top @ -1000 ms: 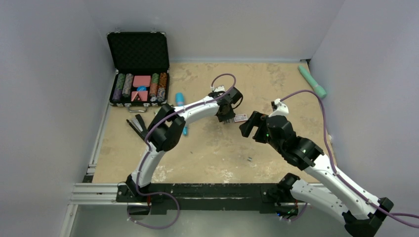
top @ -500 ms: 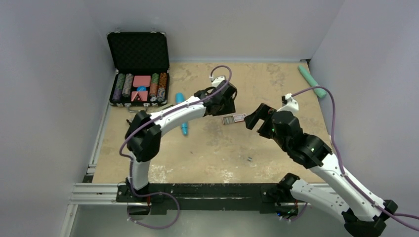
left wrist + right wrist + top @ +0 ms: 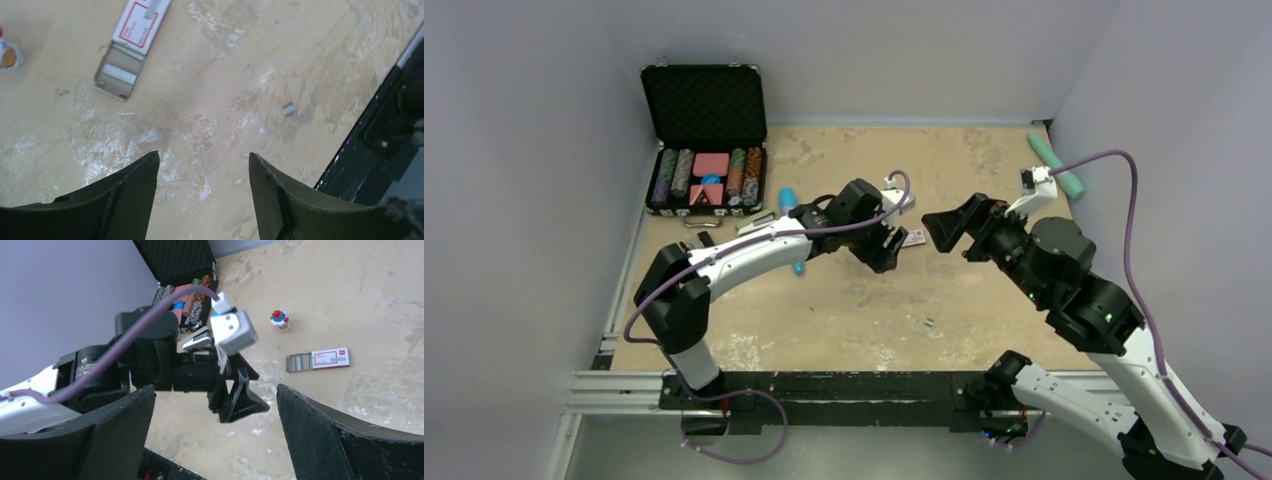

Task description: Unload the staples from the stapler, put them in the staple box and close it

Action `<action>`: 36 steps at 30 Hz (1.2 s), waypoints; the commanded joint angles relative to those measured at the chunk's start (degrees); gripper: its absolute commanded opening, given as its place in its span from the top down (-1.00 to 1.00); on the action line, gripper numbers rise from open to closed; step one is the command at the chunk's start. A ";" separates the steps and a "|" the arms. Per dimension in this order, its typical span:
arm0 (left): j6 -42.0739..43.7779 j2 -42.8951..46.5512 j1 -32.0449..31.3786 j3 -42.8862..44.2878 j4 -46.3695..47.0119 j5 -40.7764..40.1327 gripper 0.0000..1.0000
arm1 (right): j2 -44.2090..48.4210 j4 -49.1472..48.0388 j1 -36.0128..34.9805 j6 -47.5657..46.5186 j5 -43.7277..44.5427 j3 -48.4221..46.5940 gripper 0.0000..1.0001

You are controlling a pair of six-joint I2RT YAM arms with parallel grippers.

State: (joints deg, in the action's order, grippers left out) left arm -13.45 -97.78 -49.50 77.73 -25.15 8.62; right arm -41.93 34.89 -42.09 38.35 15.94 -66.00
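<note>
Starting at the near side of the table point(image 3: 854, 320): a small clump of staples point(image 3: 287, 109) lies alone on the bare top, apart from everything else (spilled there, I'd guess, not set down).

Just beyond it the left gripper point(image 3: 202, 157) hovers over the table, fingers spread with nothing between them and its camera staring down at a slant. That looks like a searching pose, not a grasp. Facing it, the right gripper point(image 3: 215, 390) is spread wide too and empty. It is held up off the table and turned toward the left arm point(image 3: 754, 245), which reads to me as waiting for its cue.

Between the two lies the staple box point(image 3: 132, 42), flat, with its tray slid out and a strip showing, a sensible place for unloaded staples to go.

Further back is the one that matters, the stapler point(image 3: 199, 338). Only a silvery bar shows, just in front of the open case point(image 3: 704, 100) and tucked against the far side of the left arm, so I'm judging here, not certain. Its long axis runs roughly across the table, left to right, slightly tilted. Which end is the nose I cannot tell. Both grippers are well apart from it.
</note>
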 commanded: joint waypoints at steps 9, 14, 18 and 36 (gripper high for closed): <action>34.44 -9.03 -9.65 9.77 -6.47 16.44 -0.32 | 8.57 -0.95 -0.10 -5.48 -1.22 -4.34 -0.91; 40.30 -13.81 -10.92 14.46 -10.37 21.25 -0.35 | 10.03 -2.31 -0.15 -8.19 -1.95 -8.37 -0.91; 43.29 -17.33 -12.38 17.39 -11.85 22.76 -0.35 | 10.63 -4.81 -0.12 -9.93 -2.58 -10.67 -0.90; 49.44 -28.39 -16.86 25.20 -12.60 16.17 -0.19 | 11.40 -5.65 -0.10 -10.59 -4.19 -8.62 -0.90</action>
State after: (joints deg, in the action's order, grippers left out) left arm 32.73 -125.84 -65.80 101.49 -38.74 25.02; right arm -31.05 31.44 -42.09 28.82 13.32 -75.81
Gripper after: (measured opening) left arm 0.600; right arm 0.952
